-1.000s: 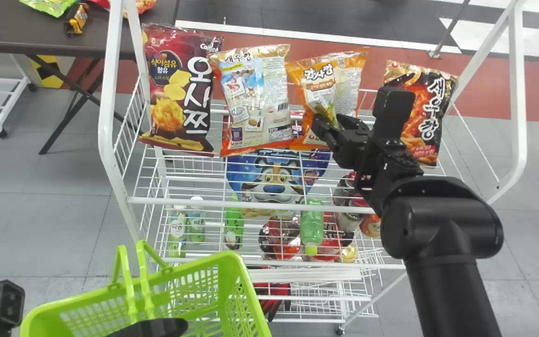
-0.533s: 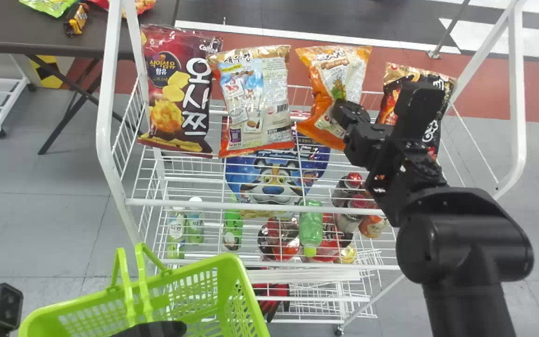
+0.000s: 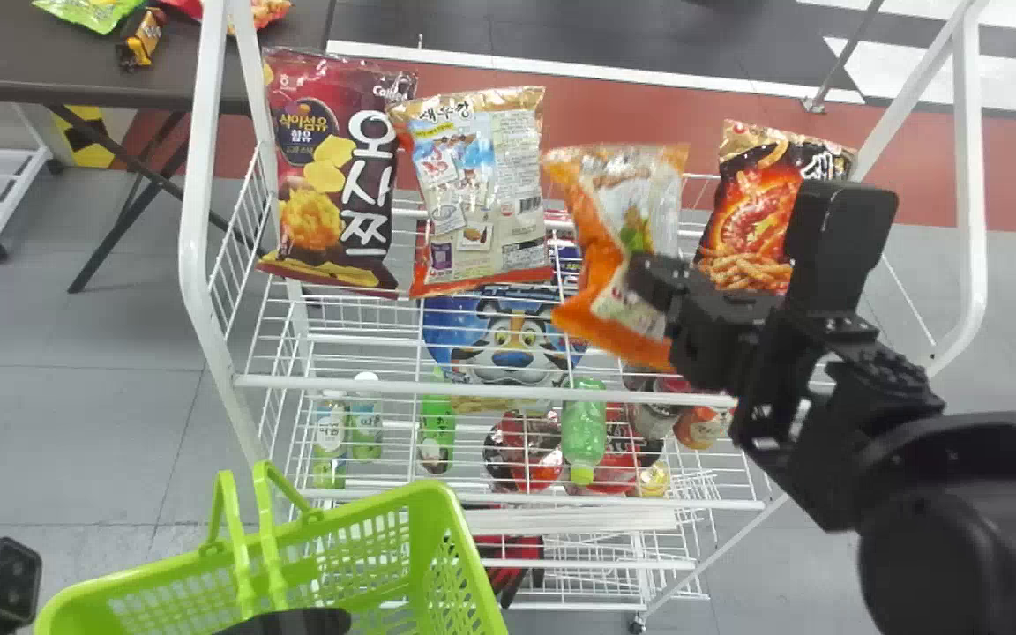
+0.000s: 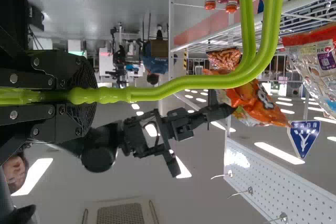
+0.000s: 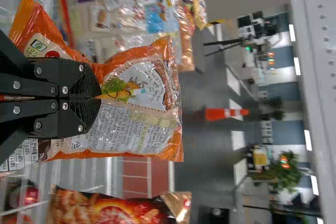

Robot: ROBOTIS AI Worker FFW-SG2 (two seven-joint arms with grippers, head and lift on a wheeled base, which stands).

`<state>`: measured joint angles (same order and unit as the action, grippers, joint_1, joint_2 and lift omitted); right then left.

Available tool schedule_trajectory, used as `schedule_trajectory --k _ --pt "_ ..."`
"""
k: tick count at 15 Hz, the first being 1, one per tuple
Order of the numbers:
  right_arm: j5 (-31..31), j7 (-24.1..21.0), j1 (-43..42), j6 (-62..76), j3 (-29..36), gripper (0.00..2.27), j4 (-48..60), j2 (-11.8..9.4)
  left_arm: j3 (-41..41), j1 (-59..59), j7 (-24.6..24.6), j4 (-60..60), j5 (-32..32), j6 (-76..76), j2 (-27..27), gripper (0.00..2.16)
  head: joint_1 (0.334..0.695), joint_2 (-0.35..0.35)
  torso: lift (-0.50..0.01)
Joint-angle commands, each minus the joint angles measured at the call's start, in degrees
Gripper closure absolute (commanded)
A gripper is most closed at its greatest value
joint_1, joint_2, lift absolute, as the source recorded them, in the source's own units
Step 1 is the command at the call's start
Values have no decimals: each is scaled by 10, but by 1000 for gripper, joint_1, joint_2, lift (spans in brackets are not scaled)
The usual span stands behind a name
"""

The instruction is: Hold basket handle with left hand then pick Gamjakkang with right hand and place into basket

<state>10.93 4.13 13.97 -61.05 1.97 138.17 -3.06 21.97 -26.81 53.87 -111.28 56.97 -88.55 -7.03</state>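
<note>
Floor (image 3: 76,397): grey, with a red strip behind the white rack (image 3: 199,194)
Right claw (image 3: 647,280): clamped on the Gamjakkang, pretty solid pinch
Gamjakkang (image 3: 621,225): orange bag, up by the rack between the beige bag (image 3: 481,190) and black bag (image 3: 755,212), well apart from the basket
Left claw (image 3: 296,621): closed round the basket handle (image 3: 245,578)
Basket (image 3: 442,520): lime green, lower left
Maroon bag (image 3: 310,207): just left of the beige one
Lower rack: tiger bag (image 3: 512,348), plus a green bottle (image 3: 583,428)
Table (image 3: 41,53): dark, far left, few snacks on it
</note>
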Motion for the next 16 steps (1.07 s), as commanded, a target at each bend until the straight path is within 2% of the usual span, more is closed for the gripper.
schedule_trajectory --k 1,6,7,12,16 --pt "37 3 17 -120 7 2246 48 -3 1 0 0 0 2 0 0 2145 695 -143 -17" --pt "117 10 40 -290 -15 2246 131 -5 0 2 -2 -1 3 -2 0 2145 695 -90 -17" --pt "129 10 40 -290 -24 2246 141 -5 0 2 -2 -1 3 -2 0 2145 695 -70 -17" --pt "115 9 40 -290 -116 2246 123 -11 2 3 -3 0 8 -2 0 2145 695 84 -17" --pt "104 9 40 -290 -197 2243 67 -19 2 5 -3 0 13 -2 0 2145 695 174 -17"
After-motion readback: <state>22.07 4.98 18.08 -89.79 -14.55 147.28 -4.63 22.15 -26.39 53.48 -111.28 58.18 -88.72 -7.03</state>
